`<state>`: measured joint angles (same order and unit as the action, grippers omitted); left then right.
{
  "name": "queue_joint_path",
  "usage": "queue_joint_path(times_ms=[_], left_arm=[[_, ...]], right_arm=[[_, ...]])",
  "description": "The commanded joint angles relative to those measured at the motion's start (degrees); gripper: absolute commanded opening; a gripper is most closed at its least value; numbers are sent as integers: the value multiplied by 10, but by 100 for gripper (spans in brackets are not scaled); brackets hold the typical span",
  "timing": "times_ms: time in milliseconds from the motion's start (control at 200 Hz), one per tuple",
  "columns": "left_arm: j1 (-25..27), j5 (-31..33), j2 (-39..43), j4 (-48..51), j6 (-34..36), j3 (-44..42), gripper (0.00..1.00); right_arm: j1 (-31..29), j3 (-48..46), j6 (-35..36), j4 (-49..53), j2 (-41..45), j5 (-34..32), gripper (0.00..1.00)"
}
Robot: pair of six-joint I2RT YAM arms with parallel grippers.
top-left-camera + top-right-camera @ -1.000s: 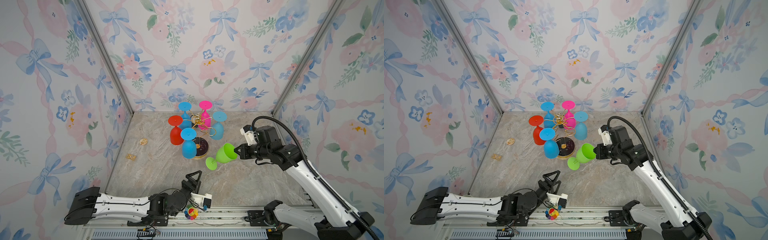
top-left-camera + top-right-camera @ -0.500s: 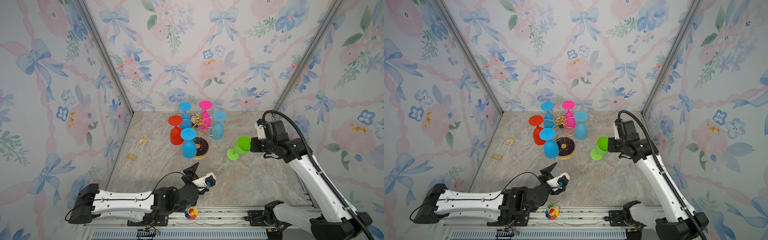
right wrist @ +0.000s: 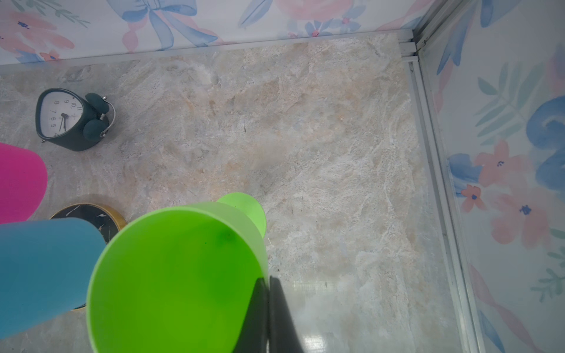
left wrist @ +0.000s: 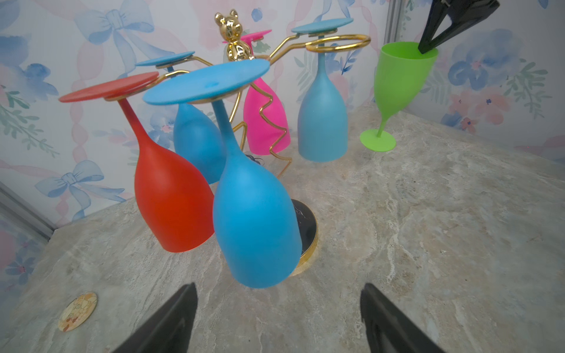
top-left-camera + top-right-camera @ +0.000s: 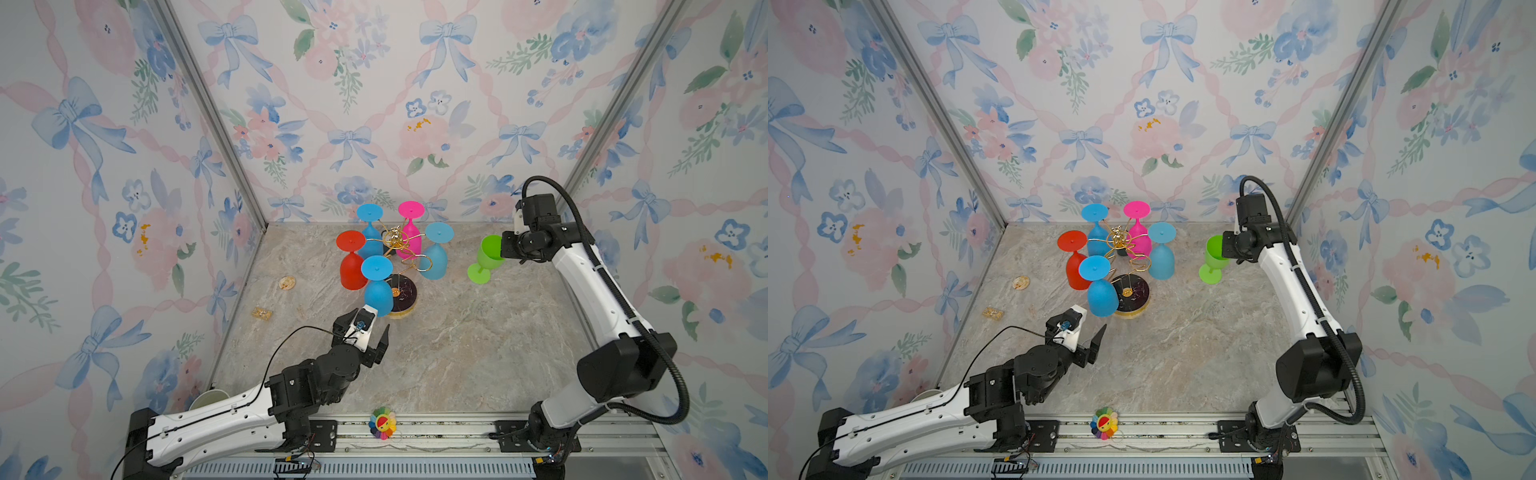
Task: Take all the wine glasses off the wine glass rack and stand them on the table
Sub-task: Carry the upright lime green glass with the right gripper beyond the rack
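On the right side of the veined, marble-look table (image 5: 478, 353), well apart from the wine glass rack (image 5: 395, 239), I am pinching the thin rim of the green wine glass (image 5: 490, 253) with my right gripper (image 3: 266, 305). Its jaws are closing flat on the wall, one finger inside the bowl and one outside. The glass is looking matte and opaque, tapering to a slim stem and a flat round foot. It is leaning with its foot down by the table, and I cannot tell whether the foot is touching.

The rack's gold wire loops are carrying five matte glasses upside down by their feet, above a zigzag stem and a round black base (image 4: 305, 220) rimmed in gold: a red glass (image 5: 352, 270), a pink glass (image 5: 409, 245) and three blue ones.

My left gripper (image 4: 278, 287) is hovering well above the table with its jaws spread wide, empty, just in front of the nearest blue glass (image 4: 256, 220).

Bare table is lying open between the green glass and the right wall, and across the front right.
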<state>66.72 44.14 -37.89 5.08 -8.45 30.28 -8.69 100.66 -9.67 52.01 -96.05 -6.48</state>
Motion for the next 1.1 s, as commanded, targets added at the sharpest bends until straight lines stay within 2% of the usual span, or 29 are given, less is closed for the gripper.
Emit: queue_joint_path(times_ms=[0, 170, 355, 420, 745, 1095], left_arm=[[-34, -24, 13, 33, -58, -10, 85], [-72, -28, 29, 52, -80, -10, 85], [-115, -21, 32, 88, -94, 7, 85], [-129, -28, 44, 90, -89, 11, 85], [-194, -68, 63, 95, -77, 21, 86], [-199, -76, 70, 95, -80, 18, 86]], right_arm=[[3, 82, 11, 4, -73, -1, 0], [4, 235, 18, 36, -196, 6, 0], [3, 465, 19, 124, -342, 23, 0], [2, 512, 18, 132, -376, 31, 0], [-5, 448, 7, 65, -386, 53, 0], [-30, 437, 13, 44, -397, 58, 0]])
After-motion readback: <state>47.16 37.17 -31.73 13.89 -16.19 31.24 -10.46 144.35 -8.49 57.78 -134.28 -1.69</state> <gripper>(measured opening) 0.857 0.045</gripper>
